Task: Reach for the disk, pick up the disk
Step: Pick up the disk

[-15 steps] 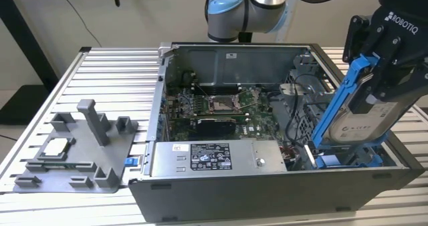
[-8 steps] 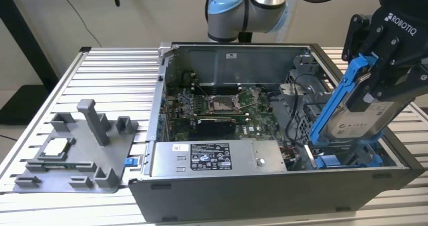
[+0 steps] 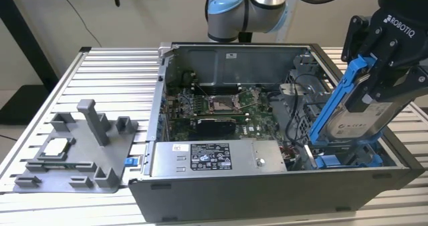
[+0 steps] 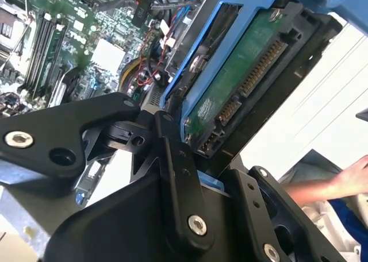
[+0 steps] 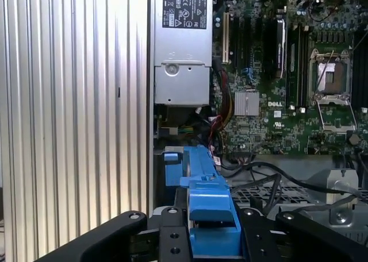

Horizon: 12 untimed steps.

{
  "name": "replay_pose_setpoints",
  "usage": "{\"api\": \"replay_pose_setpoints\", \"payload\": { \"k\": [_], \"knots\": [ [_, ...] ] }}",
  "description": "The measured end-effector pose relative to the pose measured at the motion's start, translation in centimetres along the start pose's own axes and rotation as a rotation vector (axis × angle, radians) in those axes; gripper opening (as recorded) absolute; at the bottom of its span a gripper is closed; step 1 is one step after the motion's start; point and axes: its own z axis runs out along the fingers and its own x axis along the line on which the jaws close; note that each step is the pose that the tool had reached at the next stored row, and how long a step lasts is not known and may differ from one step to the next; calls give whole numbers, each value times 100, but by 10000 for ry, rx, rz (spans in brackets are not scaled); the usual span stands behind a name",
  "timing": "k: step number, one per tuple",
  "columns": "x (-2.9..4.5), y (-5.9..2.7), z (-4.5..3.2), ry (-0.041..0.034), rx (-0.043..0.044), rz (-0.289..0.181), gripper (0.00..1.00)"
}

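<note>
1. In the exterior view, at the right of the frame, the gripper [image 3: 374,93] is clamped on the disk [image 3: 358,118], which stands tilted on edge above the right end of the open computer case [image 3: 267,191]. Its blue rail [image 3: 338,98] runs diagonally up toward the gripper, and the white label faces the camera.
2. That view also takes in the slatted metal table [image 3: 107,75], a grey plastic fixture [image 3: 80,151] at lower left with a small square chip [image 3: 53,147] lying on it, and the power supply [image 3: 214,158] along the case's near wall.
3. The second wrist view shows the disk [image 4: 241,84] from its other face: a green circuit board with connector pins, framed in blue, held between the black gripper [image 4: 190,176] links. A person's hand [image 4: 351,178] shows at the right edge, cut off by the frame.
4. The first wrist view looks down past the blue rail [image 5: 210,207], seen end-on at bottom centre, onto the motherboard [image 5: 287,72] with its bare processor socket [image 5: 333,81].
5. The fingertips' contact with the disk is hidden in both wrist views by the gripper's own links.
</note>
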Motion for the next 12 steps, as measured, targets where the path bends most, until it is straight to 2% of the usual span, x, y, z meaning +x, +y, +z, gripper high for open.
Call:
{"api": "replay_pose_setpoints", "payload": {
  "k": [12],
  "knots": [
    [1, 0, 14, -10, 0, 0, 0]
  ]
}}
